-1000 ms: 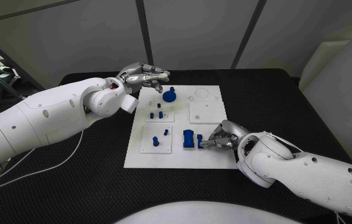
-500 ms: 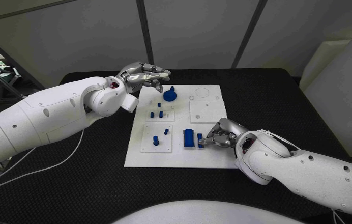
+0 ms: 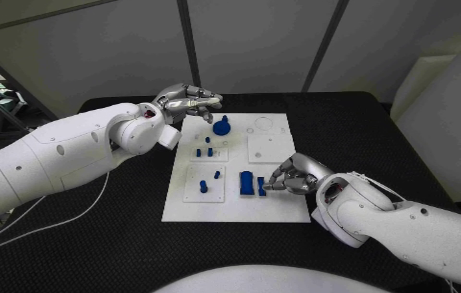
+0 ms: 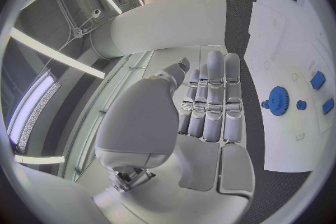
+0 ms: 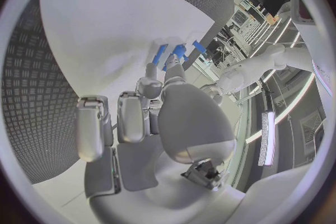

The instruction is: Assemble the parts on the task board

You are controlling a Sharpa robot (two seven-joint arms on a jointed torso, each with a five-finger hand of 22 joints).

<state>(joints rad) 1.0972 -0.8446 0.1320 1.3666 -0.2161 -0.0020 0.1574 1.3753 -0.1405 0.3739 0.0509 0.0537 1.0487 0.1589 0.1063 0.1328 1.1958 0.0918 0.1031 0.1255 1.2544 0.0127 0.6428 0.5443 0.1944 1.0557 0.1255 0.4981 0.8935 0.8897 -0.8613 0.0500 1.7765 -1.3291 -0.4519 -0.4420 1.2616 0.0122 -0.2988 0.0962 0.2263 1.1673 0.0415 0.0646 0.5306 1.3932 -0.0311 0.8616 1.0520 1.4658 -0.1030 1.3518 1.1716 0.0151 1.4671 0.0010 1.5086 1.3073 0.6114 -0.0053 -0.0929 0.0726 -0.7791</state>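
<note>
On the white task board [image 3: 278,210] at the middle of the black table [image 3: 384,126], we found the blue parts mostly seated: a gear with a knob [image 3: 222,126] near the far edge, small pegs [image 3: 204,151] in the middle, two pegs [image 3: 202,186] on a near plate, and two upright blocks [image 3: 247,184] toward the near right. Our right hand [image 3: 291,176] sat low beside those blocks, its fingers curled, with fingertips [image 3: 272,183] touching the slimmer block [image 3: 261,186]; whether they actually pinched it we could not tell, since the wrist view showed only blue pieces [image 5: 171,54] beyond the thumb. Our left hand [image 3: 188,100] hovered off the board's far left corner, near the gear but apart from it, fingers [image 4: 214,98] straight, close together and holding nothing. We judged the step in hand to be seating or pressing the slim block beside its taller neighbour. The next move, we thought, called for leaving the slim block in place and drawing the right hand away, without nudging the taller block.
</note>
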